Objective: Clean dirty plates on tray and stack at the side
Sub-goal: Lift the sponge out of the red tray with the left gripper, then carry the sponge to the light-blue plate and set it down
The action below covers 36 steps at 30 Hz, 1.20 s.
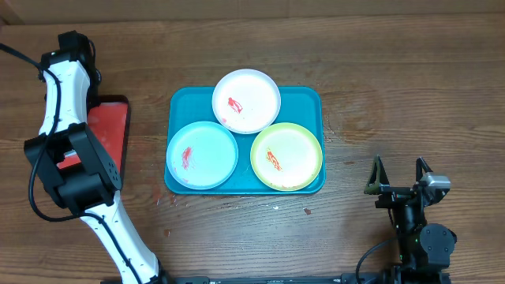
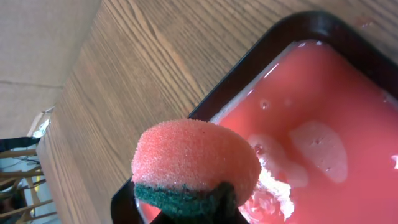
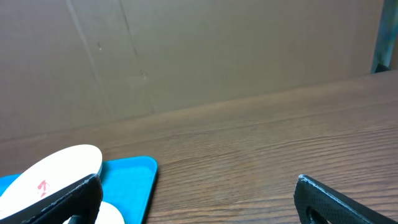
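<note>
Sponge-wetting step: the left hand [image 2: 194, 210] pinches a sponge [image 2: 196, 155] over the red tray [image 2: 249, 62], probably soapy. The right hand [image 1: 400, 172] is spread. Smeared plates [image 1: 246, 101] sit on the teal tray [image 1: 306, 101]. Next the sponge needs carrying there.

This looks like a robotics lab bench rather than a real kitchen. A bare wood-grain table [image 1: 394, 71] carries two machines: the white-and-black left arm [image 1: 57, 95] at the left side and the black right arm [image 1: 426, 237] at the near right edge. A black cable [image 1: 20, 54] trails off to the left. Plain brown board [image 3: 186, 56] walls off the far side. The only kitchen things are a staged set: three sauce-smeared plates [image 1: 256, 87] on a teal tray [image 1: 304, 99], a red tray [image 2: 249, 70] of foamy pink liquid, and a sponge [image 2: 193, 155].
</note>
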Available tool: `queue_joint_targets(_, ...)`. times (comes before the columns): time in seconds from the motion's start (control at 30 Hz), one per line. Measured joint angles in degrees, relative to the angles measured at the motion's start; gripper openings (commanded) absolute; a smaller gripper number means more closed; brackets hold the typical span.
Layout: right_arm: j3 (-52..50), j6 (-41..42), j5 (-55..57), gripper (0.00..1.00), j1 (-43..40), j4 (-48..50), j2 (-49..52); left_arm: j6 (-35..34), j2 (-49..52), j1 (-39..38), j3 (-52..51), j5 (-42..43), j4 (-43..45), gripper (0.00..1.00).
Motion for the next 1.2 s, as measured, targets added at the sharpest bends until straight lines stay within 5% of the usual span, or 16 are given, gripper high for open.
queue_joint_targets(0.37, 0.0, 0.0, 0.0, 1.0, 0.0, 0.0, 0.0, -2.8, -5.9, 0.0, 2.7, 3.4, -3.1, 0.04)
queue_joint_targets(0.67, 0.0, 0.0, 0.0, 1.0, 0.0, 0.0, 0.0, -4.5, -5.2, 0.0, 0.2, 10.5, 3.7, 0.04)
queue_joint_targets(1.0, 0.0, 0.0, 0.0, 1.0, 0.0, 0.0, 0.0, -5.6, -3.2, 0.1, 7.7, 3.0, -9.8, 0.04)
queue_joint_targets(1.2, 0.0, 0.0, 0.0, 1.0, 0.0, 0.0, 0.0, -1.7, -16.6, 0.1, 13.4, 20.2, -9.8, 0.04)
